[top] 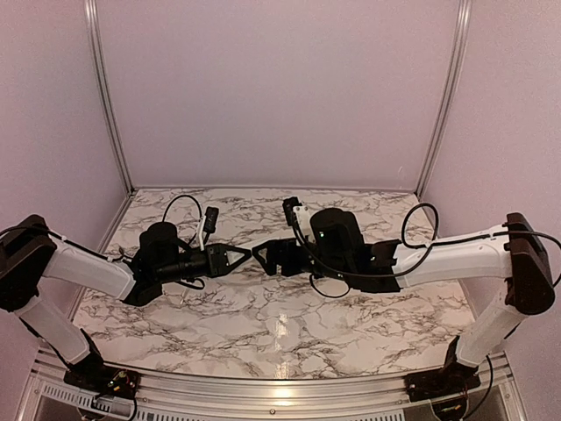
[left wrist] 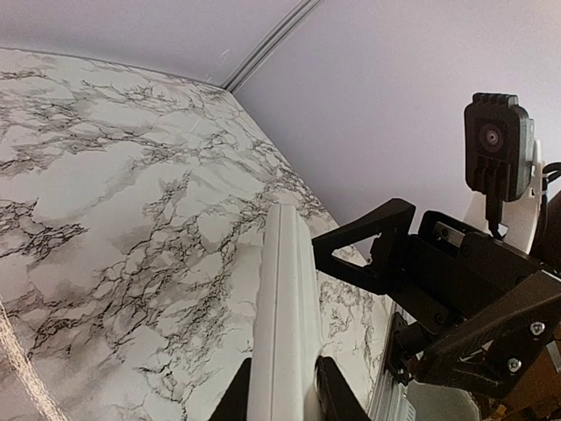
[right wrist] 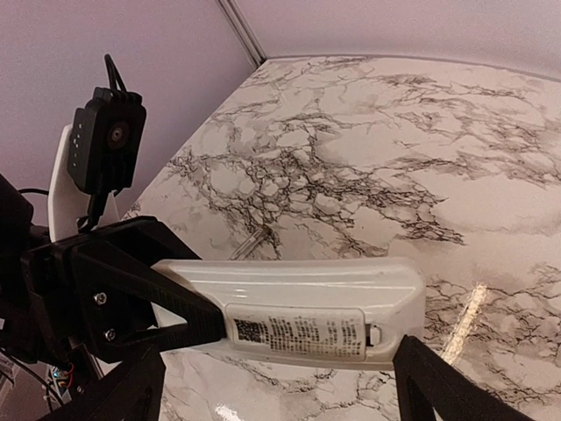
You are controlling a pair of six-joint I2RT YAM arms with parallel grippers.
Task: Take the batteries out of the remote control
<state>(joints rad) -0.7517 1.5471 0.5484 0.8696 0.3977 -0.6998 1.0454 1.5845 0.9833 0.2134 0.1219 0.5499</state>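
The remote control (right wrist: 298, 303) is a slim white bar held level above the marble table. Its labelled back cover (right wrist: 298, 331) faces the right wrist camera and is closed, so the batteries are hidden. My left gripper (left wrist: 285, 377) is shut on one end of the remote (left wrist: 285, 307); its black fingers (right wrist: 149, 285) show at the left of the right wrist view. My right gripper (right wrist: 280, 395) is open, one finger near each end of the remote, not touching it. In the top view the two grippers meet tip to tip, left (top: 237, 260) and right (top: 266, 254).
The marble table (top: 280, 324) is boxed in by pale walls with aluminium posts (top: 105, 96) at the back corners. A thin pale streak (right wrist: 252, 241) lies on the table below the remote. Both arms reach in from the sides, cables looping behind them.
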